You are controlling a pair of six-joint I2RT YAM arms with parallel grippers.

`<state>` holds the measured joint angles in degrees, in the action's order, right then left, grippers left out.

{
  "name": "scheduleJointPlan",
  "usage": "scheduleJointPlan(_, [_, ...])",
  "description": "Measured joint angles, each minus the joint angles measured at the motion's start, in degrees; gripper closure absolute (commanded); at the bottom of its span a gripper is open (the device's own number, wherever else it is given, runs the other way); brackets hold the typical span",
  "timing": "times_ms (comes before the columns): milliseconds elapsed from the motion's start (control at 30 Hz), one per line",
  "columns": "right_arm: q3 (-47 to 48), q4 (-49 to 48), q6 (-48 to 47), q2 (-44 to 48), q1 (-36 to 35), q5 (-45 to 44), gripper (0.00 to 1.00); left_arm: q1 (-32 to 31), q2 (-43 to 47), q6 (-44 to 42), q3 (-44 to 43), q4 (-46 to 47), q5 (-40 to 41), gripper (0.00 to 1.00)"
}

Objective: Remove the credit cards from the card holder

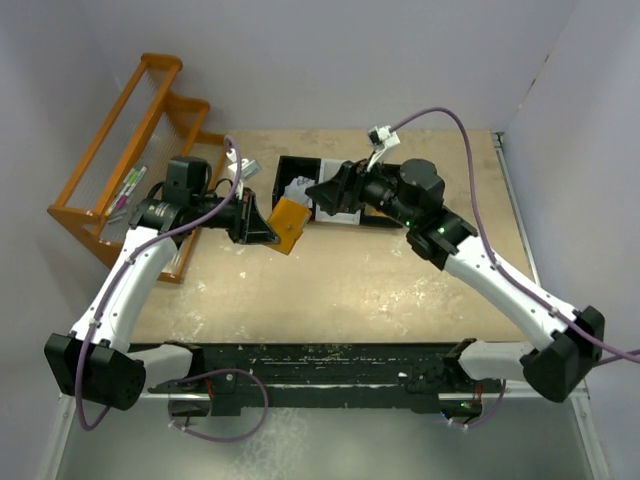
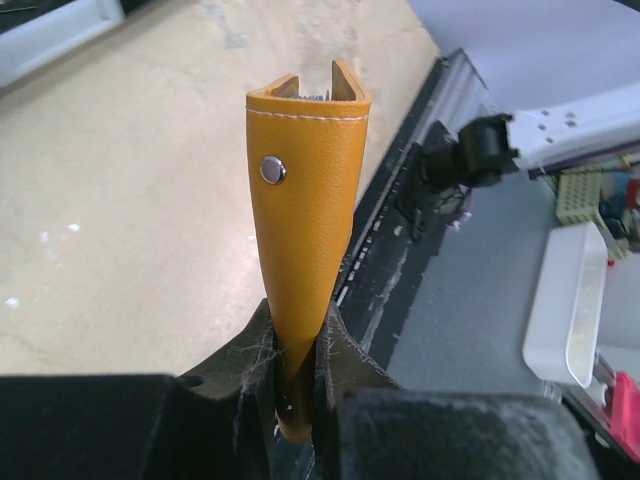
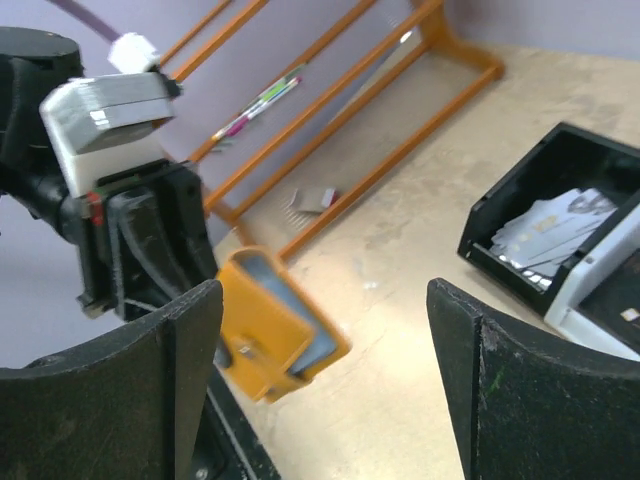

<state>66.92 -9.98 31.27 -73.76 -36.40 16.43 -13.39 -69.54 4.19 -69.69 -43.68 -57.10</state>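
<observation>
The card holder (image 1: 289, 225), a tan-orange wallet with a metal snap (image 2: 272, 170), hangs in the air above the table. My left gripper (image 2: 298, 375) is shut on its near end, and its folded body (image 2: 305, 200) points away from the wrist. In the right wrist view the card holder (image 3: 275, 325) shows a pale blue-grey inner panel. My right gripper (image 3: 325, 300) stands open just right of it, nothing between its fingers, and not touching it. From above, the right gripper (image 1: 322, 192) faces the holder. The credit cards do not show clearly; only a thin grey edge (image 2: 315, 96) sits inside the holder's far end.
A black tray (image 1: 288, 165) with pale flat pieces (image 3: 555, 235) in it lies behind the grippers, a white section (image 1: 345, 216) beside it. An orange wire rack (image 1: 130, 150) holding pens stands at the back left. A small scrap (image 3: 318, 198) lies by the rack's foot.
</observation>
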Motion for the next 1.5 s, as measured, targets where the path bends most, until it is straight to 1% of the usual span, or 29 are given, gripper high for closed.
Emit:
scheduleJointPlan(67, [0.0,2.4,-2.8,2.8,-3.5,-7.0,0.2,0.6,-0.4,0.8,0.0,0.2,2.6,1.0])
scheduleJointPlan(133, [0.0,3.9,-5.4,4.3,-6.7,-12.4,0.26,1.2,-0.9,1.4,0.0,0.7,4.3,1.0])
scheduleJointPlan(233, [0.0,5.0,-8.5,4.2,-10.6,-17.5,0.3,1.9,-1.7,2.4,0.0,1.0,6.1,1.0])
scheduleJointPlan(333, [0.3,6.4,-11.1,2.2,-13.5,-20.2,0.34,2.1,-1.9,2.8,0.0,1.0,6.8,1.0])
scheduleJointPlan(567, [3.4,8.1,-16.2,-5.5,-17.4,-18.3,0.37,2.6,-1.9,3.7,0.0,1.0,6.8,1.0])
scheduleJointPlan(700, [4.9,8.8,-17.5,-7.3,-18.3,-18.2,0.44,3.0,-1.9,3.8,0.0,1.0,6.5,1.0])
scheduleJointPlan(867, [8.5,10.2,-18.9,-10.4,-18.7,-18.8,0.57,3.4,-2.6,3.8,0.0,1.0,5.8,1.0])
scheduleJointPlan(933, [9.5,10.4,-19.2,-11.5,-18.8,-19.3,0.6,3.5,-2.9,3.8,0.0,0.9,5.4,1.0])
scheduleJointPlan(1133, [12.1,11.9,-20.1,-14.2,-20.2,-23.6,0.6,4.1,-3.0,3.8,0.0,0.7,5.6,1.0])
scheduleJointPlan(1267, [12.9,12.6,-20.5,-15.2,-21.5,-27.4,0.54,4.4,-3.0,3.8,0.0,0.5,5.8,1.0])
scheduleJointPlan(1333, [12.9,13.0,-20.8,-15.3,-22.1,-28.6,0.53,4.4,-3.0,3.8,0.0,0.5,5.9,1.0])
scheduleJointPlan(1400, [12.9,13.2,-21.0,-15.5,-22.8,-30.1,0.53,4.5,-3.0,3.9,0.0,0.3,5.9,1.0])
scheduleJointPlan(1500, [12.9,13.3,-21.0,-15.9,-23.6,-32.3,0.58,5.1,-3.0,4.1,0.0,0.1,5.5,1.0])
